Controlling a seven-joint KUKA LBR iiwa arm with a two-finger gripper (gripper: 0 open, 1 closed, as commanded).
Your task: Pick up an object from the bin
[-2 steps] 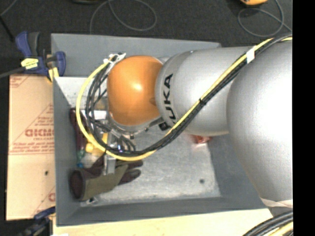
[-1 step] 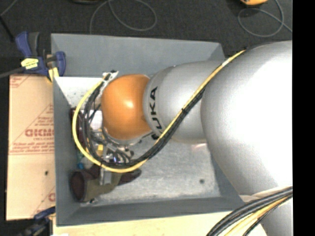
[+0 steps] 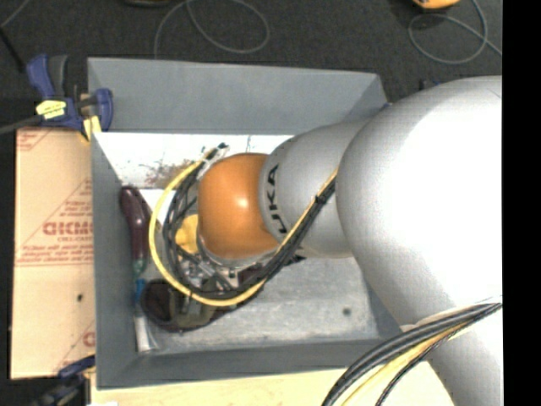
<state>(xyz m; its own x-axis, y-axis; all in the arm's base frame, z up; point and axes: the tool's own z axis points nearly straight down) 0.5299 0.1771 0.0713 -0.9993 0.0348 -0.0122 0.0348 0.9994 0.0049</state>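
My gripper (image 3: 201, 271) reaches down into the left part of the bin, mostly hidden under the arm's orange cover. A dark maroon, elongated object (image 3: 133, 216) lies along the left wall, just left of the gripper. A dark rounded object (image 3: 159, 301) sits in the front left corner, directly below and in front of the gripper. A yellow thing (image 3: 188, 227) peeks out beside the cover, close against the gripper. A small blue piece (image 3: 139, 291) lies by the left wall between the maroon object and the dark rounded one.
The big silver arm covers the right half and centre of the bin. Yellow and black cables loop around the wrist close to the left wall. A strip of grey bin floor shows along the front, right of the dark rounded object.
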